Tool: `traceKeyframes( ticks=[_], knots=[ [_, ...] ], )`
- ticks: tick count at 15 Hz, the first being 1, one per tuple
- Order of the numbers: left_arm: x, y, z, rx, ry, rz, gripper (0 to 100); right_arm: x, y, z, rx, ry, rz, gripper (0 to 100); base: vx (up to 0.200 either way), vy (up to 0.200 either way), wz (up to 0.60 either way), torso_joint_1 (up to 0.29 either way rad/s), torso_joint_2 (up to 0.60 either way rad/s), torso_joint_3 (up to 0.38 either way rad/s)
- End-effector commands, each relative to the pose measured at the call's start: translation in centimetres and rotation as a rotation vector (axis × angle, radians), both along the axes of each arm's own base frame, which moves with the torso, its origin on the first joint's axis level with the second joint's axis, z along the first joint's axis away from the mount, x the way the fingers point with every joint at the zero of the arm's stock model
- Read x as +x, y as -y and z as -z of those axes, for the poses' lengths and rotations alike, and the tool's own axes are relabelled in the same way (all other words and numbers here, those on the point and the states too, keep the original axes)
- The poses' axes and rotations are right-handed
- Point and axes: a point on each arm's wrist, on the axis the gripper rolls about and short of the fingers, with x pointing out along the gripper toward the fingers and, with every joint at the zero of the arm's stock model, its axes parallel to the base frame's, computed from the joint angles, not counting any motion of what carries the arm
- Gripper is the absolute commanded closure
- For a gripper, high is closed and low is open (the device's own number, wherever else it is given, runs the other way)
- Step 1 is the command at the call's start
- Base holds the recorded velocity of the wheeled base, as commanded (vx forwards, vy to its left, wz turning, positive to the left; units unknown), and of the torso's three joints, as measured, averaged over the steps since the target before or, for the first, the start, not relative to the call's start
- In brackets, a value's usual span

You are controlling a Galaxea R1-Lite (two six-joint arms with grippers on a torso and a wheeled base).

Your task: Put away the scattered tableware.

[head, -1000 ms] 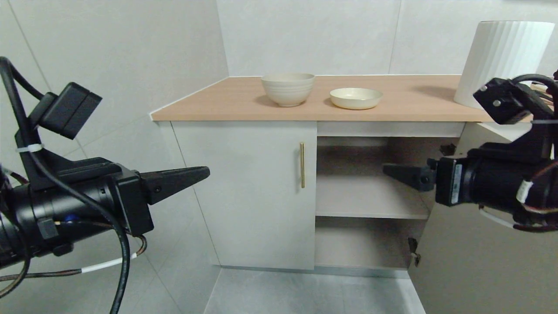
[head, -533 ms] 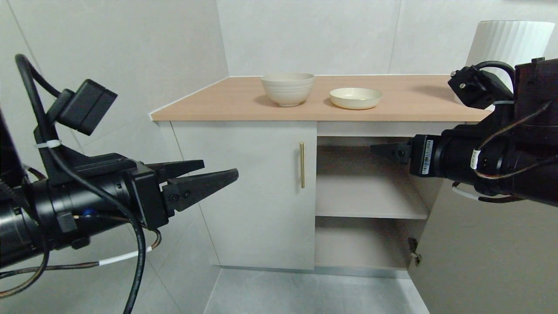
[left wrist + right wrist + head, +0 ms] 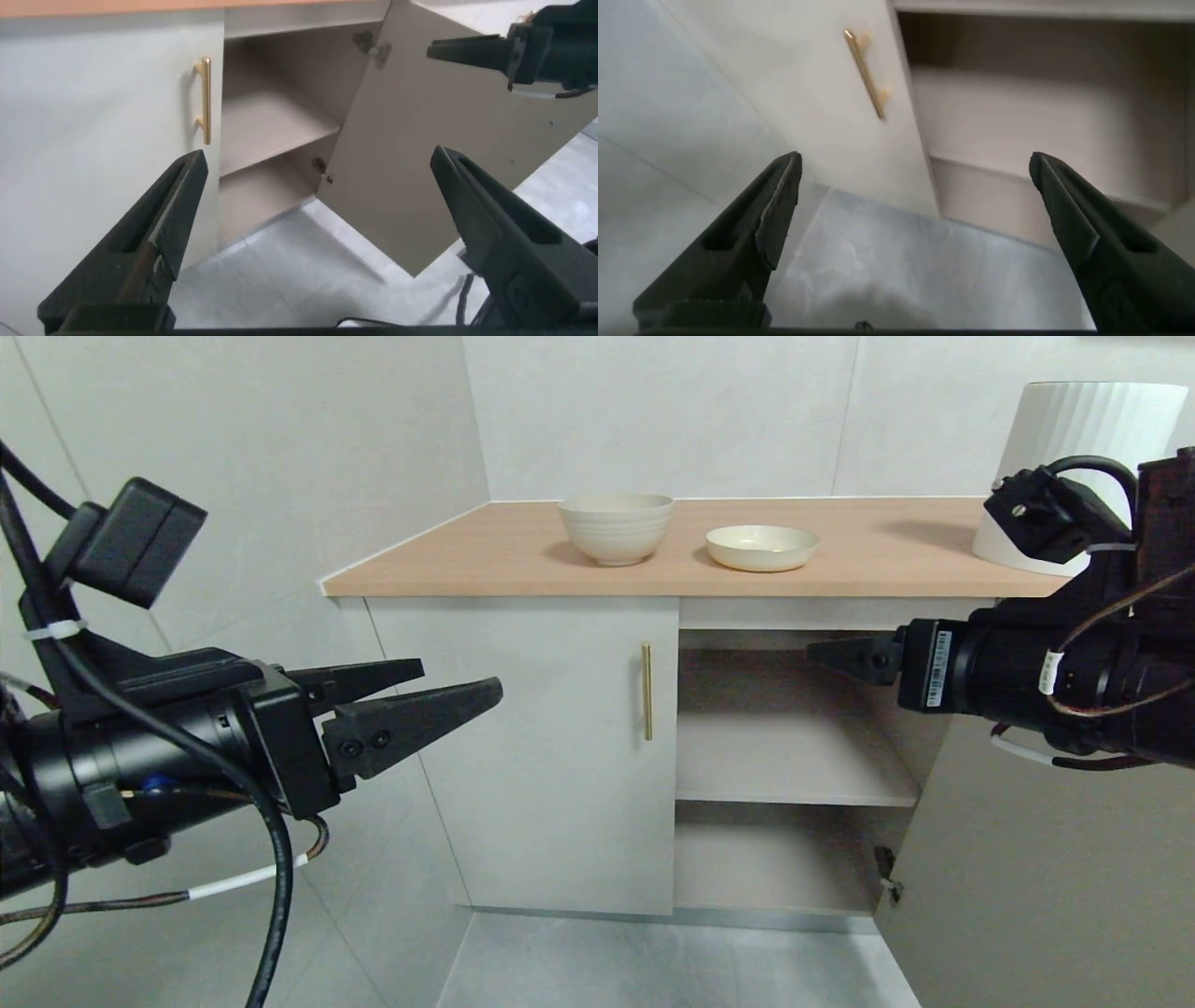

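The left gripper [image 3: 459,676] hangs in the air in front of the shut cupboard door [image 3: 551,756], and its two fingers are spread apart with nothing in them. The right gripper [image 3: 822,651] is by the top of the open cupboard [image 3: 794,756], fingers wide apart too and holding nothing. The other door [image 3: 1027,877] swings out on the right. Up on the counter [image 3: 467,565], a bowl [image 3: 617,526] sits just beside a small plate [image 3: 763,546], not touching, both near the front edge. A tall white pot [image 3: 1083,457] stands at the right end.
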Motion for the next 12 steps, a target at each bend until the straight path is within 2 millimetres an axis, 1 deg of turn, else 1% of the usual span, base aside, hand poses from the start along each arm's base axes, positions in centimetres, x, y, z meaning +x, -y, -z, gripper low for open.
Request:
traceKeyframes(
  ticks=[1, 3, 7, 12],
  knots=[
    [0.09, 0.01, 0.04, 0.001, -0.003, -0.002, 0, -0.78, 0.54, -0.63, 0.017, 0.021, -0.006, 0, 0.2, 0.0, 0.0, -0.002, 0.0, 0.002],
    [0.13, 0.03, 0.05, 0.0, -0.004, -0.002, 0, -1.1, 0.7, -0.74, 0.021, 0.022, -0.018, 0, 0.2, 0.0, 0.0, 0.005, 0.01, -0.002],
    [0.17, 0.05, 0.07, 0.0, -0.004, -0.002, 0, -1.29, 0.79, -0.14, 0.007, 0.01, -0.024, 0, 0.2, 0.0, 0.0, 0.005, 0.0, 0.001],
    [0.13, 0.03, 0.04, -0.003, -0.001, -0.002, 0, -1.34, 0.74, -0.11, 0.002, 0.009, -0.027, 0, 0.0, 0.0, 0.0, 0.0, 0.0, 0.0]
  ],
)
